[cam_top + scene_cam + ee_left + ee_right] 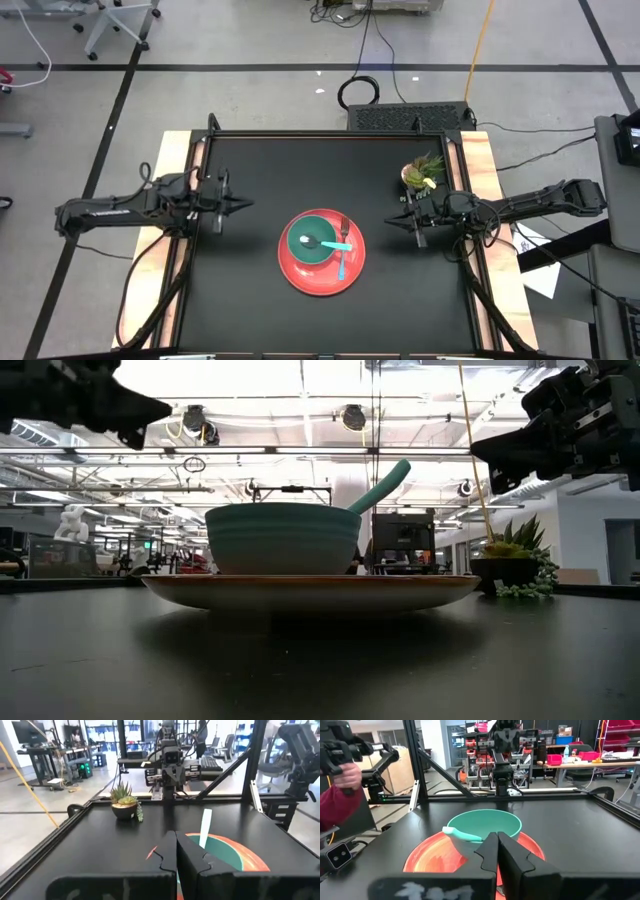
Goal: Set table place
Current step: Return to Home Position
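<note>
The red plate [320, 270] lies on the black table [250, 170] near its middle front. The teal bowl [313, 240] stands on the plate, and the mint-handled spoon [320, 243] rests in the bowl with its handle leaning over the rim. The blue-handled fork [343, 252] lies on the plate to the right of the bowl. My left gripper [248, 204] hovers shut at the table's left, pointing level toward the plate. My right gripper [390, 222] hovers shut at the right, also pointing at the plate. Neither holds anything.
A small potted green plant [422, 172] stands near the table's right edge, just behind my right gripper. Light wooden strips [480, 170] run along the left and right sides. In the right wrist view a person's sleeve and hand [342, 785] show beyond the table.
</note>
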Tool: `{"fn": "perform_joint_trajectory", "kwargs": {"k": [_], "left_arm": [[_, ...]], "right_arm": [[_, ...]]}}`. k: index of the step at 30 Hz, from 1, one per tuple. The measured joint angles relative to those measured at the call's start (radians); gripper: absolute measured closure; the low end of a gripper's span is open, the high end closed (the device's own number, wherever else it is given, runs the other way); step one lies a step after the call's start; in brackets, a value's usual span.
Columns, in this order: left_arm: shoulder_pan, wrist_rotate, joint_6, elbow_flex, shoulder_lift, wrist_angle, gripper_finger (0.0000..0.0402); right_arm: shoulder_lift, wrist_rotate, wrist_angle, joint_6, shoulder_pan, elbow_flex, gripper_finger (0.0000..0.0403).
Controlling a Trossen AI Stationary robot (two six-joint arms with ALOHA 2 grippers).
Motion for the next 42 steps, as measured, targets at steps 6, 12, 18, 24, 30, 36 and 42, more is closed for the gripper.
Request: {"fn": "perform_joint_trajectory", "kwargs": {"k": [6, 12, 18, 24, 30, 36, 42], "left_arm": [[0.000, 0.091, 0.008, -0.070, -0.085, 0.003, 0.0400], [0.000, 0.121, -0.003, -0.142, -0.108, 0.065, 0.0401], [0.000, 0.139, -0.022, -0.175, -0.108, 0.134, 0.0401], [0.000, 0.058, -0.121, -0.176, -0.108, 0.184, 0.0401], [-0.006, -0.017, -0.147, -0.185, -0.107, 0.156, 0.0401], [-0.040, -0.029, -0.123, -0.257, -0.107, 0.262, 0.0401], [-0.061, -0.026, -0.093, -0.257, -0.107, 0.251, 0.0401]], "right_arm": [[0.000, 0.000, 0.001, 0.001, 0.000, 0.000, 0.0403], [0.000, 0.000, 0.002, 0.002, 0.000, 0.000, 0.0403], [0.000, 0.000, 0.009, 0.003, 0.000, 0.000, 0.0403], [0.000, 0.000, 0.009, 0.003, 0.000, 0.000, 0.0403], [0.000, 0.000, 0.009, 0.003, 0.000, 0.000, 0.0403], [0.000, 0.000, 0.008, 0.003, 0.000, 0.000, 0.0403], [0.000, 0.000, 0.016, 0.002, 0.000, 0.000, 0.0403]]}}
